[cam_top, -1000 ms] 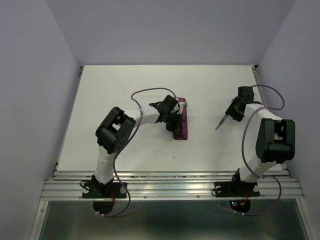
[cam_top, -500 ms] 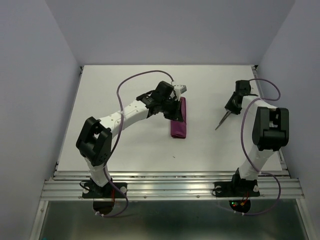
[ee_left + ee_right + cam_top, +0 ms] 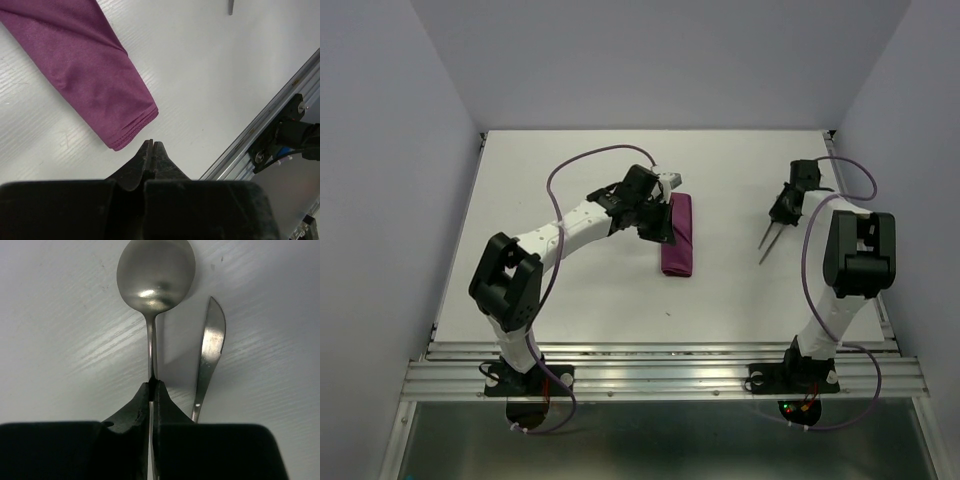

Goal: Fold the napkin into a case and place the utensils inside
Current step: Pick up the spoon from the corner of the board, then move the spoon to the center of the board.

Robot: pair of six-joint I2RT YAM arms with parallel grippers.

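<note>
The case [image 3: 85, 65] is plum cloth, matt, with a fine even weave. The spoon [image 3: 155, 275] and knife [image 3: 210, 347] are smooth polished metal with bright glints. The table [image 3: 200, 85] is white, matt, faintly streaked. The right gripper [image 3: 151, 384] looks like matt black plastic

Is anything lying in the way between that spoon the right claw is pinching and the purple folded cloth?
Nothing visible does. Only bare white table separates the shiny silver spoon, pinched in the right gripper, from the plum-purple folded cloth case. The shut left gripper sits on the case's opposite side.
</note>
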